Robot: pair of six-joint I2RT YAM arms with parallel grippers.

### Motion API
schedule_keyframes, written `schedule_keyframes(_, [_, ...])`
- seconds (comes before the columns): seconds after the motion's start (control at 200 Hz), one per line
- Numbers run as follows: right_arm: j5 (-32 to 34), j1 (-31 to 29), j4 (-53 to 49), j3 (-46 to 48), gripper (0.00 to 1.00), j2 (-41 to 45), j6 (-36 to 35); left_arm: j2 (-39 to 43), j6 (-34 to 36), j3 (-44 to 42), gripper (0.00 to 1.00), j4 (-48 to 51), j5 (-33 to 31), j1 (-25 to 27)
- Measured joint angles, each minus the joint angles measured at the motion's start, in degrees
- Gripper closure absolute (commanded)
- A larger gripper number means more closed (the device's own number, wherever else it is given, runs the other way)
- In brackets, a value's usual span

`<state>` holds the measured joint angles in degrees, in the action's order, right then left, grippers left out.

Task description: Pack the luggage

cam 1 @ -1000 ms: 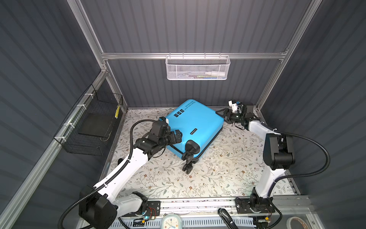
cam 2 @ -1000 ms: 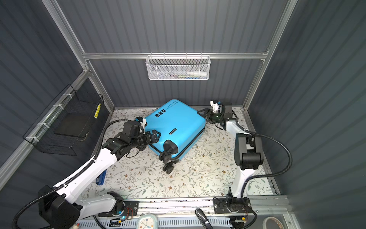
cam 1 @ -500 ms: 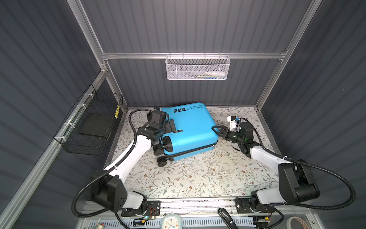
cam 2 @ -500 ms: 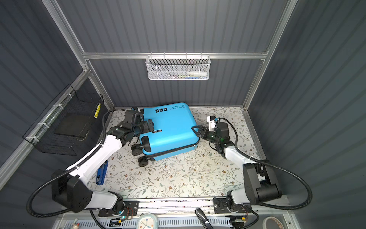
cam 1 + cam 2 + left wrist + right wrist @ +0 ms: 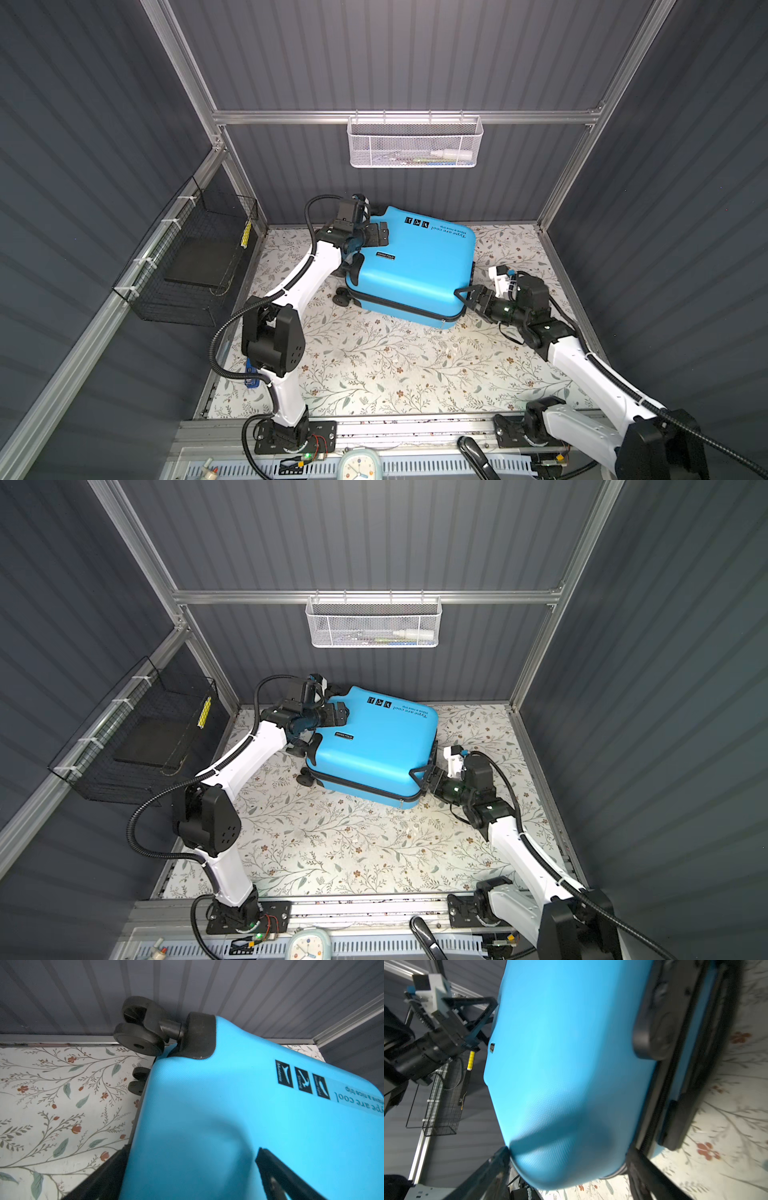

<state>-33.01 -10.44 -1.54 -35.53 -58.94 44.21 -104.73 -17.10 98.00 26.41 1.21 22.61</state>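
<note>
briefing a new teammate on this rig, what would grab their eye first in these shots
The small bright blue hard-shell suitcase lies closed on the floral-print tabletop, toward the back. The left gripper straddles its wheeled far-left corner and the right gripper its near-right corner, both with jaws spread. A white mesh basket hangs from the aluminium rail above it.

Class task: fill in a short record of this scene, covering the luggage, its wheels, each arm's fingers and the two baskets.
luggage: blue, closed, lying flat on the floral mat
wheels: at the end on the left arm's side
left gripper: fingers wide apart, astride the far wheel-end corner
right gripper: fingers astride the near right corner; grip unclear
white basket: hangs on the back rail
black basket: hangs on the left wall
</note>
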Motion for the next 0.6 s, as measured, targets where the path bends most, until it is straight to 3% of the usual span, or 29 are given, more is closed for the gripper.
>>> schedule_keyframes(0.22, [0.2,8.72,-6.75,-10.25,0.13,-3.61,-0.96,13.33,-1.55,-5.46,0.0,6.1,2.36,-0.96])
schedule_keyframes(0.43, [0.0,12.0,-8.57,-28.59,0.14,-20.7,-2.4,31.63,-8.52,-21.7,0.0,6.84,7.28,-0.92])
schedule_keyframes(0.6, [-0.66,12.96,-12.44,-47.06,0.15,-36.13,-4.42,39.23,-14.25,-31.74,0.0,8.13,8.9,2.71])
